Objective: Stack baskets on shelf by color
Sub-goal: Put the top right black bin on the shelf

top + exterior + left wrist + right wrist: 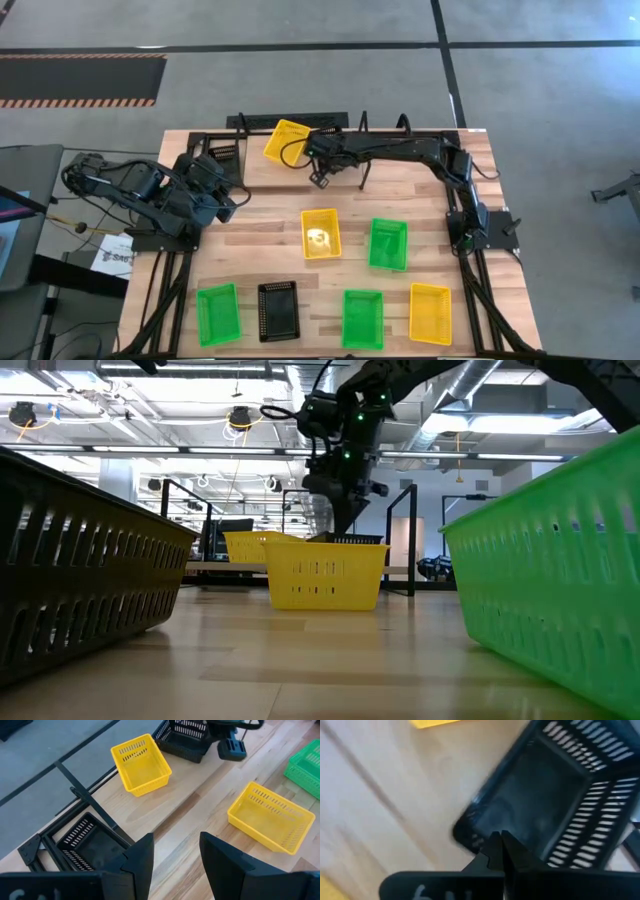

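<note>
Black basket (555, 800) on shelf (262, 165) beside yellow basket (287, 140); right gripper (321, 180) just above it, fingers closed, empty. Left gripper (175, 855) fingers apart, empty, at bench (265, 235) edge.

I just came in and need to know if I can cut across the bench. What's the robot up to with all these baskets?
It is sorting baskets onto the shelf at the far edge of the table. The right tool is shut and empty, hanging over a black basket on the shelf, next to a yellow basket already there. The left tool is open, waiting at the left side. Seven more baskets sit on the table: three green, two yellow, two black.
</note>
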Controlling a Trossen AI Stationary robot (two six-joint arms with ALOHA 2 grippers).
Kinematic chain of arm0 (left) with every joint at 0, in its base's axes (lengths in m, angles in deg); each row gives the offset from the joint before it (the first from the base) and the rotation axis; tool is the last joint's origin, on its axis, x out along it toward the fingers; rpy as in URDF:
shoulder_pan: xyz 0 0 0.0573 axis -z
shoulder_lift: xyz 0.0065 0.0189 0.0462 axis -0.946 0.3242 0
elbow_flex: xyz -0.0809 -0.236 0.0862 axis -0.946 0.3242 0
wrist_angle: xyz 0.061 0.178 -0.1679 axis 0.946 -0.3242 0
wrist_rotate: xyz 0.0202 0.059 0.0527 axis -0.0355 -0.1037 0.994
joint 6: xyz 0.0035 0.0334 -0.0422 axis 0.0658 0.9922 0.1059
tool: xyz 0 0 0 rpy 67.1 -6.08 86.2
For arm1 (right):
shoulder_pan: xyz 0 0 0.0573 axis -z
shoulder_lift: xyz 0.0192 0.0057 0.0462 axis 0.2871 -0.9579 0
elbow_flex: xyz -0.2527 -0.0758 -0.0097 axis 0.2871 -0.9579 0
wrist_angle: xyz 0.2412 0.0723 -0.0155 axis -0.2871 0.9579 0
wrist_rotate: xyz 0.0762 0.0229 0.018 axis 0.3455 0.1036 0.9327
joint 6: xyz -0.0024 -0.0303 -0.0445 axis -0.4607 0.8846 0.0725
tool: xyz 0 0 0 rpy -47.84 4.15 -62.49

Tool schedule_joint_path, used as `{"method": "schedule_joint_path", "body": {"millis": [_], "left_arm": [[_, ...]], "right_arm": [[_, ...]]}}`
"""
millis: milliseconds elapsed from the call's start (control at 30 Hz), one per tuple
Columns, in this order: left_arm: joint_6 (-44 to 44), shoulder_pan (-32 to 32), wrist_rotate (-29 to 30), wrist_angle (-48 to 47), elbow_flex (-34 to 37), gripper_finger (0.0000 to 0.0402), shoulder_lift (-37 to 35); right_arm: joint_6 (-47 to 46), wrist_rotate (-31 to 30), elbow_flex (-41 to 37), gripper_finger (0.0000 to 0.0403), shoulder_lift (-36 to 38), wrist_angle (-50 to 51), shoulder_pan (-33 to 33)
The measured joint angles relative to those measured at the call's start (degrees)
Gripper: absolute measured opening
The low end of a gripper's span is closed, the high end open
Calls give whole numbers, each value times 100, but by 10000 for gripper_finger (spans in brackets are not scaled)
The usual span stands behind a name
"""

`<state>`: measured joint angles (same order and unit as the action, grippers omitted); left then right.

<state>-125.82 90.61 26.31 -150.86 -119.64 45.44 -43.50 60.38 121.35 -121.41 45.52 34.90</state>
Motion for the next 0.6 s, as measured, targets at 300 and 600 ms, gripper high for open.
{"method": "schedule_joint_path", "body": {"millis": [300, 600], "left_arm": [[0, 2, 0, 0, 0, 148, 0], [-4, 1, 0, 0, 0, 148, 0]], "right_arm": [[-115, 153, 0, 0, 0, 26, 48], [-350, 165, 0, 0, 0, -228, -214]]}}
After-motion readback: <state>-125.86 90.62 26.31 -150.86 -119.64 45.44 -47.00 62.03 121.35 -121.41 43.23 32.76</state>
